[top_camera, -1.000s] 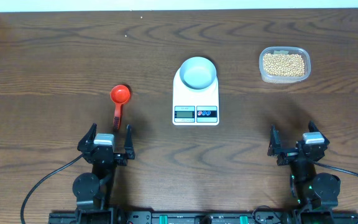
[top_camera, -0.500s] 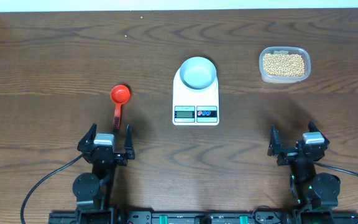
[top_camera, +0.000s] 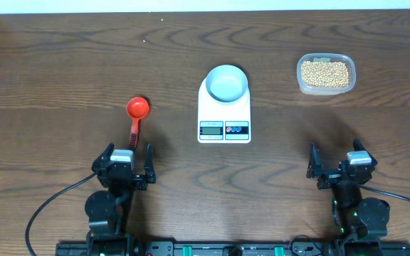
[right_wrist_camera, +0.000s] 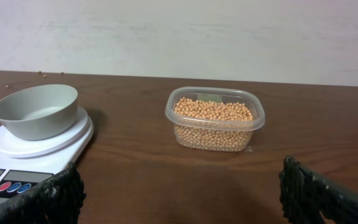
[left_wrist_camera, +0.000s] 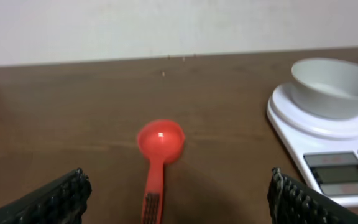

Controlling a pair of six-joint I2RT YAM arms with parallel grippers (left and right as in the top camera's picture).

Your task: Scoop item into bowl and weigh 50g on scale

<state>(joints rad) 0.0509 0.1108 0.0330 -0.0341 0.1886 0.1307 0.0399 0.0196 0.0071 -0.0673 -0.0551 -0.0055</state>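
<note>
- From overhead, we are looking down on a dark wooden table [top_camera: 62,64]. The scale [top_camera: 224,108] is sitting near its middle, and the bowl [top_camera: 226,84] is standing on the scale's far end with its inside bare.
- The beans [top_camera: 324,72] are filling a clear tub [top_camera: 299,77] at the far right, well apart from the scale. A red scoop [top_camera: 137,108] is lying to the left of the scale, its handle pointing toward the near edge.
- The left gripper [top_camera: 127,149] is sitting at the near left, just behind the end of the scoop's handle, with its jaws spread wide and gripping nothing. The right gripper [top_camera: 334,151] is sitting at the near right, its jaws likewise spread and gripping nothing.
- Through the left wrist camera, we are seeing the scoop lying cup-up straight ahead. Its handle is running off the bottom edge between the parted jaws and touching neither. The scale and bowl are showing at the right, and the display is too blurred for us to read.
- Through the right wrist camera, we are seeing the tub of beans standing on the table ahead, framed by the wide-spread jaws. The bowl on the scale is showing at the left, apart from the tub.
</note>
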